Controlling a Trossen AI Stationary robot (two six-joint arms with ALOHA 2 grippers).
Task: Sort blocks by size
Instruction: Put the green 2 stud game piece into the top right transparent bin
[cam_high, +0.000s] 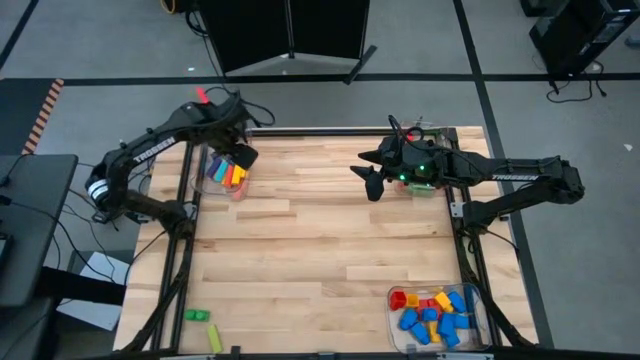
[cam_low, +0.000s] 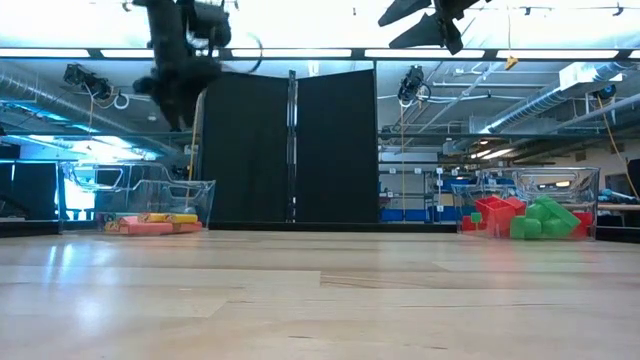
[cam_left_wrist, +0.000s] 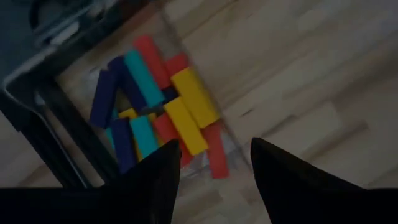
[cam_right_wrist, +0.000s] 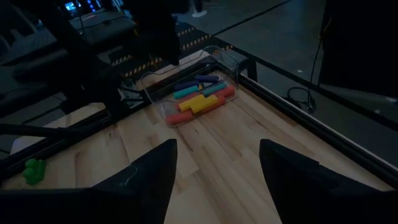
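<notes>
Long blocks (cam_left_wrist: 186, 106) in yellow, red, teal and blue lie in a clear bin (cam_high: 228, 172) at the table's far left. My left gripper (cam_left_wrist: 214, 146) hangs open above that bin, pointing steeply down, with nothing between its fingers; it also shows in the high view (cam_high: 243, 155). My right gripper (cam_right_wrist: 217, 146) stands open and empty high over the far right (cam_high: 366, 180), beside a bin of green and red blocks (cam_low: 530, 215). A third bin (cam_high: 435, 312) at the near right holds blue, red and yellow blocks. Loose green (cam_high: 197, 315) and yellow (cam_high: 214, 338) blocks lie at the near left.
Dark frame posts run along the table's left (cam_high: 185, 250) and right (cam_high: 465, 240) sides. The wide middle of the wooden table (cam_high: 320, 240) is bare. A black partition (cam_low: 290, 145) stands behind the far edge.
</notes>
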